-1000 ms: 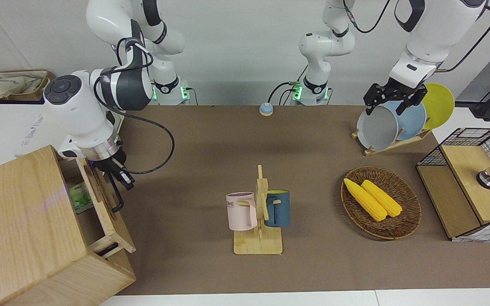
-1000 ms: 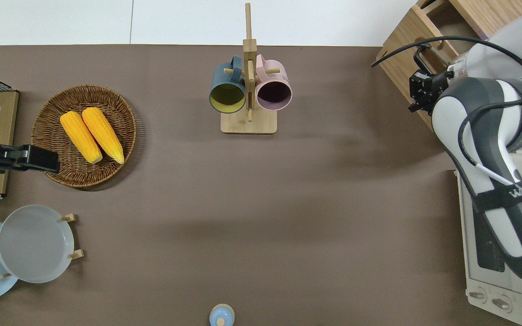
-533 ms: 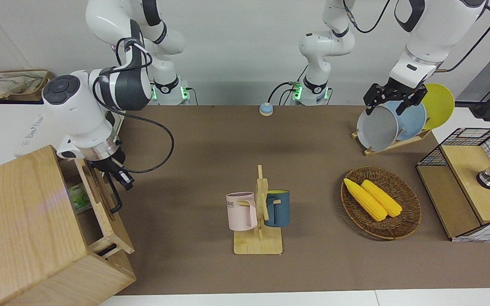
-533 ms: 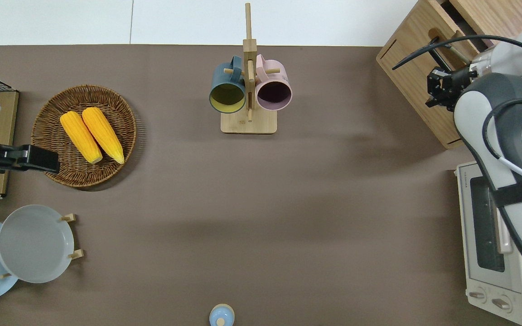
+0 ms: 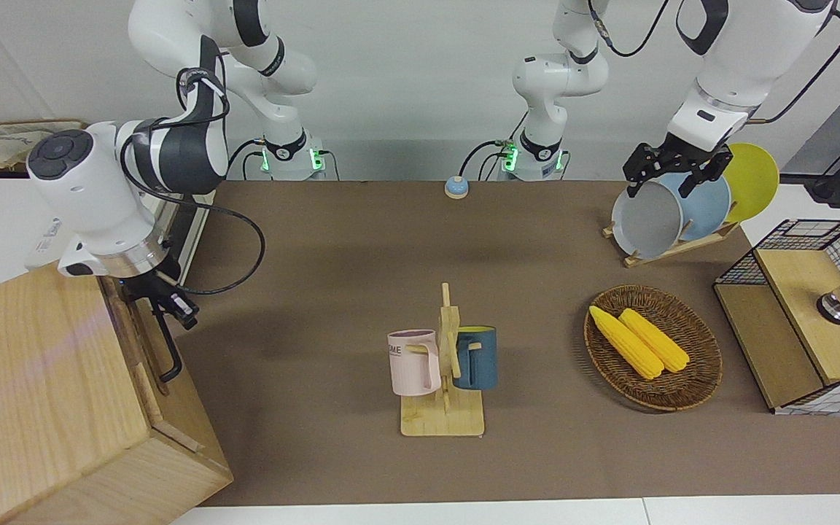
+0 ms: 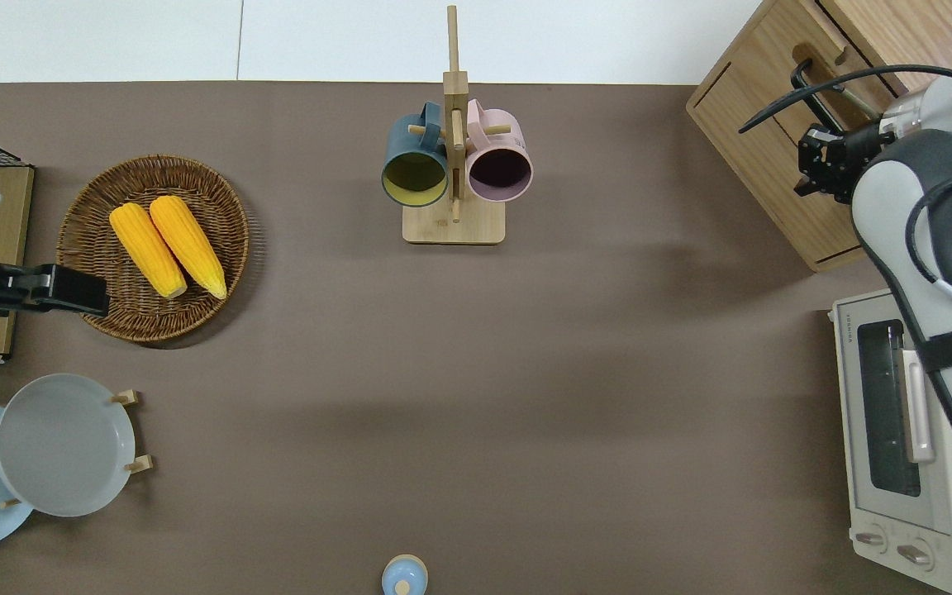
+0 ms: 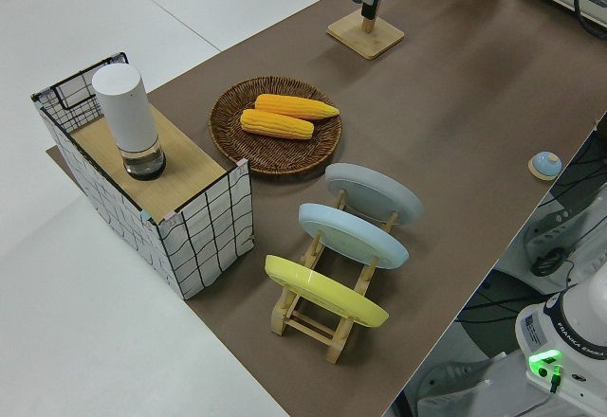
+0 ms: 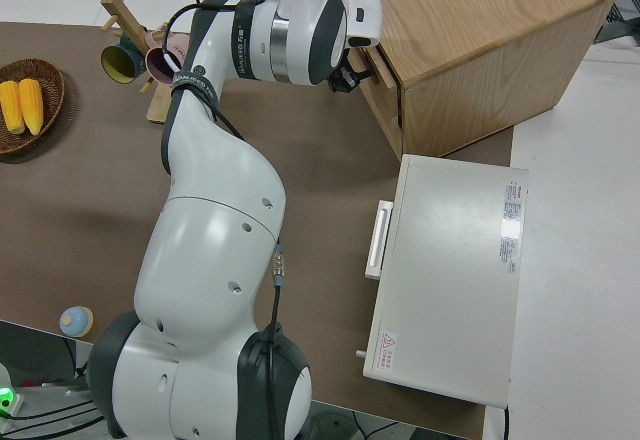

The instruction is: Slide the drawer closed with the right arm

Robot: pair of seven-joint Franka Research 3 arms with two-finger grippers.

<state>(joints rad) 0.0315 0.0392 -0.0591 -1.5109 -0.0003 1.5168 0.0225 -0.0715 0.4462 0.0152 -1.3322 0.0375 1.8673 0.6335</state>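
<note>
Drawer is sitting nearly flush in its cabinet; we are pressing our right tool against its handle, finger state unclear.

The drawer now sits pushed into the cabinet — a second ago it stood well out, its inside and a green packet in it showing, and half a second ago it was partly in. Its front now lies about flush with the cabinet's face, and the packet no longer shows. The right arm's tool has travelled with the black bar handle toward the cabinet, and the right arm has swung toward its own end of the surface — uncovering the white toaster oven in the overhead view.
</note>
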